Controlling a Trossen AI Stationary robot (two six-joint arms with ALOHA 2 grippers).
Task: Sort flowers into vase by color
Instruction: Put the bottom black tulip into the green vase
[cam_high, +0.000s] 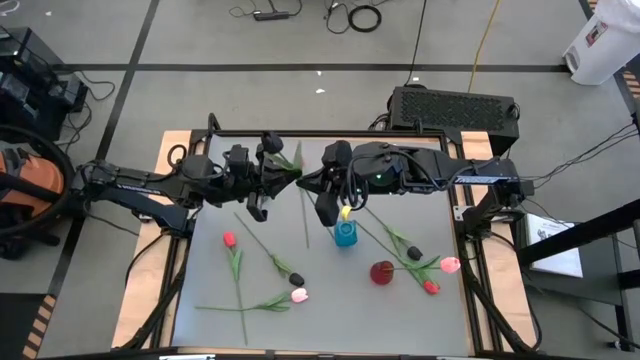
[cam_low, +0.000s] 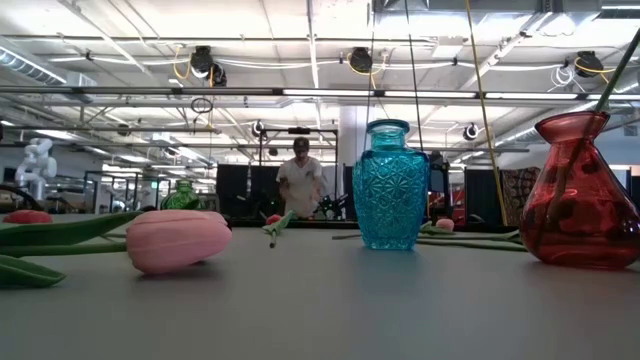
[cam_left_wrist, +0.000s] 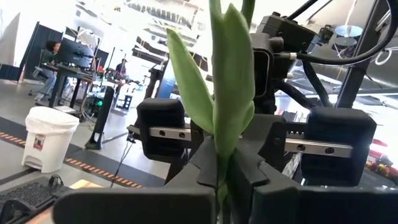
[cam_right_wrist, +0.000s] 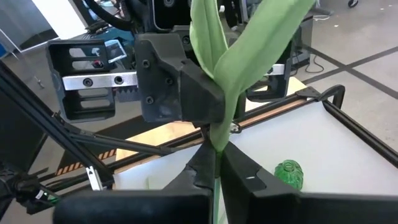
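On the white bin in the room beyond, a label too small to read.

Above the middle of the bench's far edge, left gripper and right gripper nose to nose. Clamped in both at once — one flower, held by the green stem just under its leaves. Left jaws pinched narrow on that stem, with the leaves rising straight out from between the fingertips. Right jaws closed on the same stem, right beside the left grip. Bud of this flower hard to tell from the dark arm parts.

Near the bench's centre, a blue vase; contents not clear. Towards the right edge and nearer the front, a red vase with one thin stem leaning out of its neck. Near the far edge, seen from the right wrist, a small green vase; inside not visible.

Flat on the bench, the other flowers: a pink tulip near the front edge, a red bud and a near-black bud on the left half — and, beside the red vase, a dark bud, a second pink bud and a second red bud.
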